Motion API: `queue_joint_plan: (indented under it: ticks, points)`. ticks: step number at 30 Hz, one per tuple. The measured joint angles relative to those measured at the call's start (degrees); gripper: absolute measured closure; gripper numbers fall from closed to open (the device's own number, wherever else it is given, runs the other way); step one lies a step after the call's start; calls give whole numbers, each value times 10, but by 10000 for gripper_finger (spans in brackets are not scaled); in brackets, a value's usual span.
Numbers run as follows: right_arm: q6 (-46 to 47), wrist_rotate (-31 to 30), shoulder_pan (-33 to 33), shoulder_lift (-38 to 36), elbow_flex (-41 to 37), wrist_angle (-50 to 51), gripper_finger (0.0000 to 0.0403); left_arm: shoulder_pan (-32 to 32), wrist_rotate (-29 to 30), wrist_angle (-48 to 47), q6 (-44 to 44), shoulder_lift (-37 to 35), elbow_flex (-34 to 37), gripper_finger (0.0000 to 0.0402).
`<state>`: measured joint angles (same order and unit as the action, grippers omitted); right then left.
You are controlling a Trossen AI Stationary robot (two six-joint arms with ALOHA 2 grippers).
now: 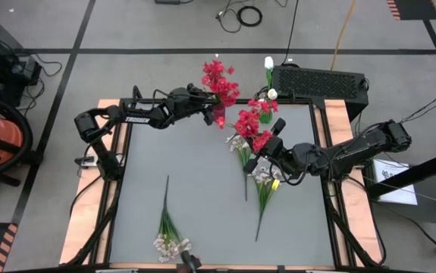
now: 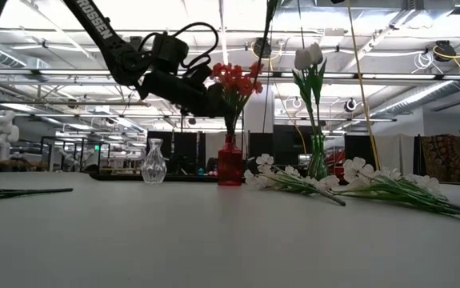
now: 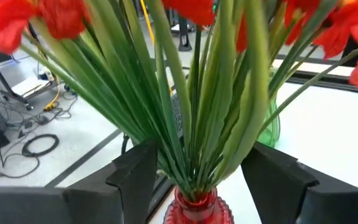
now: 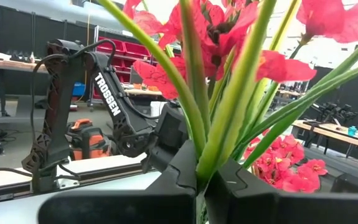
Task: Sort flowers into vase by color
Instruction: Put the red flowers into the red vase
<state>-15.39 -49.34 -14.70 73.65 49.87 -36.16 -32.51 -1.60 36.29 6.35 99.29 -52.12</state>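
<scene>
A red vase (image 1: pixel 219 117) (image 2: pixel 230 170) near the table's far edge holds a red-bloomed stem (image 1: pixel 218 80) (image 3: pixel 191 124). My left gripper (image 3: pixel 200 180) (image 2: pixel 216 100) is open, with one finger on each side of that stem's leaves just above the vase neck (image 3: pixel 197 208). My right gripper (image 4: pixel 200 186) (image 1: pixel 269 145) is shut on a second red flower (image 1: pixel 249 123), right of the red vase. A green vase (image 2: pixel 316 164) holds white tulips (image 2: pixel 310 56). Pale pinkish-white blossom stems (image 1: pixel 265 182) (image 1: pixel 240 148) (image 1: pixel 169 241) lie flat on the table. My right gripper pinches the second red flower's bundle of green stem and leaves (image 4: pixel 211 165) between its two fingers, below the blooms (image 4: pixel 219 43). The blooms stand beyond the fingertips, toward the table's far left. The flower is lifted clear of the table.
A small clear glass vase (image 2: pixel 154 162) stands left of the red vase in the low view. A black ribbed box (image 1: pixel 318 82) sits past the table's far right corner. Bare grey table surface (image 1: pixel 195 167) lies between the arms and the near edge.
</scene>
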Motion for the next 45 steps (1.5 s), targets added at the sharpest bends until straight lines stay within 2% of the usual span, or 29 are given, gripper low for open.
queue_joint_plan:
  ticks: [4, 7, 18, 25, 32, 37, 42, 45]
  points:
    - [-2, 0, 0, 0, 0, 0, 402, 0, -3, 20, 0, 0, 0, 178]
    - [-1, 0, 1, 0, 0, 0, 402, 0, -3, 28, 0, 0, 0, 204]
    - [5, 2, 34, 49, 0, 1, 402, 0, -4, 40, 1, 0, 0, 388]
    - [-31, 32, 47, 79, 0, -70, 402, 0, -4, 44, 1, 0, 0, 390]
    - [-82, 36, 67, 98, 0, -120, 402, 0, -3, 46, 1, -6, 0, 397]
    - [-110, 92, 105, 127, 0, -150, 402, 2, -1, 43, 0, -24, 0, 398]
    - [-170, 98, 131, 150, 0, -169, 402, 3, 1, 15, -12, -43, 0, 399]
    - [-185, 143, 146, 164, 0, -179, 403, 3, 2, 7, -15, -50, 0, 399]
